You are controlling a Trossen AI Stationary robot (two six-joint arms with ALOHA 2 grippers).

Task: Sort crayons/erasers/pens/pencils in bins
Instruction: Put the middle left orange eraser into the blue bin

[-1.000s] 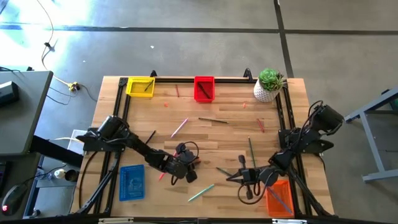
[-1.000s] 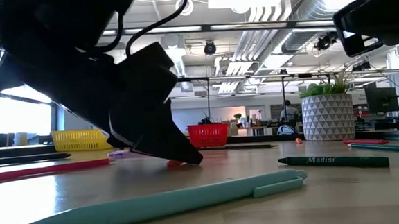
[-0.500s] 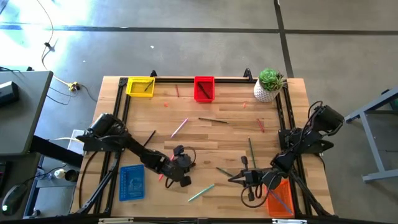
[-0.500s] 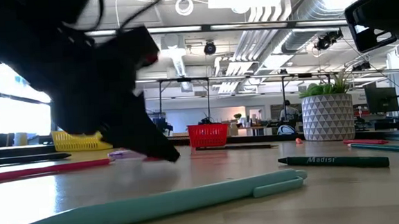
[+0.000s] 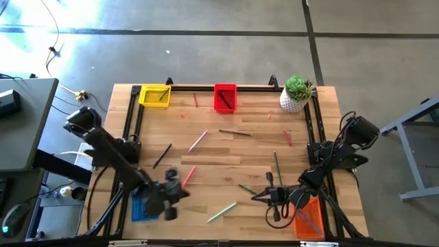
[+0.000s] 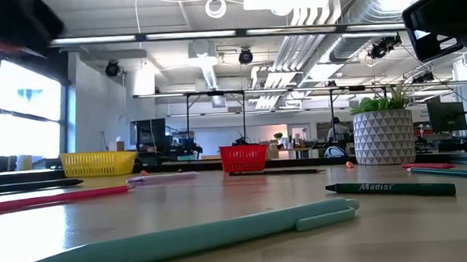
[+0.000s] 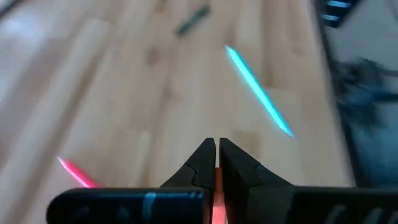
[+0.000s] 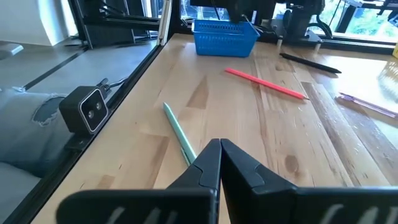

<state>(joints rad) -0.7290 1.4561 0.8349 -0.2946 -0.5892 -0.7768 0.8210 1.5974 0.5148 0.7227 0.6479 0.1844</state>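
Left gripper (image 5: pixel 167 194) to the right of the blue bin (image 5: pixel 141 204) at the tabletop (image 5: pixel 226 147) front-left edge, fingers clenched on a small orange-pink eraser (image 7: pixel 217 198). Yellow bin (image 5: pixel 154 95) and red bin (image 5: pixel 225 97) at the far edge. Teal pen (image 5: pixel 221 211) front-center. Right gripper (image 5: pixel 271 197) clenched, holding nothing, beside the orange bin (image 5: pixel 309 219).

The table (image 5: pixel 226 147) is made of pale, matt wood planks, the blue bin (image 8: pixel 225 37) of glossy meshed plastic, and the teal pen (image 6: pixel 183 240) of smooth plastic.
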